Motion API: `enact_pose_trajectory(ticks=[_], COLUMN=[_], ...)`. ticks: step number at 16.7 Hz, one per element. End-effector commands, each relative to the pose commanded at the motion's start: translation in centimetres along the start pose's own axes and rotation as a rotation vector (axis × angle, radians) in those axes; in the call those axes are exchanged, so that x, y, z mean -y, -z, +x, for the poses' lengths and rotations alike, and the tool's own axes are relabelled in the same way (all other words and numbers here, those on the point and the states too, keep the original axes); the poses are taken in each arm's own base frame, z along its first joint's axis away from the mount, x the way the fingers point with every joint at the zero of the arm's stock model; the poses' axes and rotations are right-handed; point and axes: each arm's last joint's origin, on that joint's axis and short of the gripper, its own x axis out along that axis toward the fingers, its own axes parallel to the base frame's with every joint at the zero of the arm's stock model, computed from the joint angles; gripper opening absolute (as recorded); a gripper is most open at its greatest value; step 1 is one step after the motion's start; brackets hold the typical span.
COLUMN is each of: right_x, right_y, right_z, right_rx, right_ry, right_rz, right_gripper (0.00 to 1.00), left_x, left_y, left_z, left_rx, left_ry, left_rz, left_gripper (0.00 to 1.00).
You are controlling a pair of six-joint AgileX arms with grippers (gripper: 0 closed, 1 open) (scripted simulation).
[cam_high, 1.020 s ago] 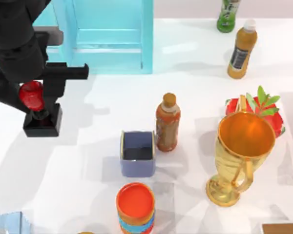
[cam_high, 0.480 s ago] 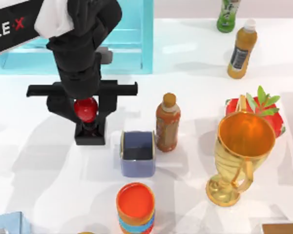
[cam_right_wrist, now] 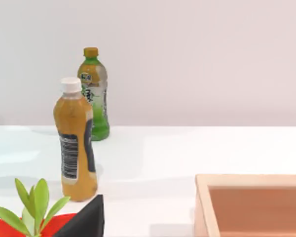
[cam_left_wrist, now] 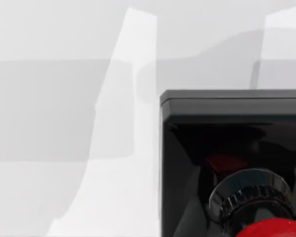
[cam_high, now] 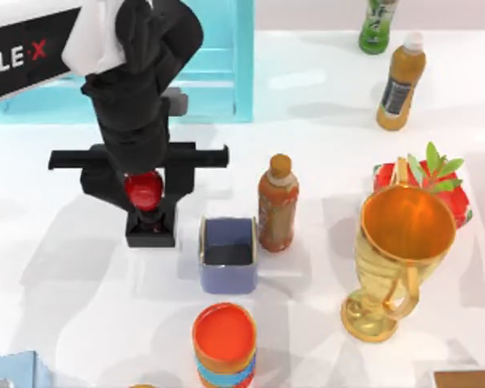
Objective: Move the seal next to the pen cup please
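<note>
The seal (cam_high: 152, 229) has a glossy red ball knob on a black square base. It hangs upright just left of the pen cup (cam_high: 228, 255), a small gap apart. My left gripper (cam_high: 143, 188) is shut on the red knob from above, its black fingers (cam_high: 182, 171) on either side. The left wrist view looks down on the seal's black base (cam_left_wrist: 227, 128) and red knob (cam_left_wrist: 271, 229) over the white table. I cannot tell whether the base touches the table. The pen cup is square, slate-blue with a pale gold rim. My right arm stays parked off to the right.
A brown bottle (cam_high: 277, 204) stands right of the pen cup, an orange striped cup (cam_high: 224, 343) in front of it. A gold goblet (cam_high: 398, 259), a red plant pot (cam_high: 436, 190), an orange juice bottle (cam_high: 401, 81) and a green bottle (cam_high: 377, 24) stand right. A blue rack (cam_high: 186, 61) is behind.
My left gripper carried the seal from the table's far left to just left of the pen cup. In the last half second it shifted only slightly toward the front.
</note>
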Motion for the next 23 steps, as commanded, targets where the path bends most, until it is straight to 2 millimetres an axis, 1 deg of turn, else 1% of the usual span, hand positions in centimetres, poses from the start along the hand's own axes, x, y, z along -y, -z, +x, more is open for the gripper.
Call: enact_pose_trajectory(ticks=[4, 17, 18, 23], right_x=[0.00, 0.00, 0.00, 0.00], right_y=[0.00, 0.00, 0.00, 0.00], right_z=[0.00, 0.00, 0.00, 0.00], right_rx=[0.000, 0.000, 0.000, 0.000], right_ry=[0.000, 0.000, 0.000, 0.000], right_rz=[0.000, 0.000, 0.000, 0.000], right_gripper=[1.00, 1.00, 1.00, 1.00], left_x=[0.00, 0.00, 0.00, 0.00], left_y=[0.01, 0.01, 0.01, 0.01], left_z=[0.09, 0.09, 0.09, 0.09], left_rx=[0.001, 0.001, 0.001, 0.001], left_ry=[0.000, 0.000, 0.000, 0.000], left_rz=[0.000, 0.000, 0.000, 0.000], left_gripper=[0.00, 0.98, 1.00, 1.00])
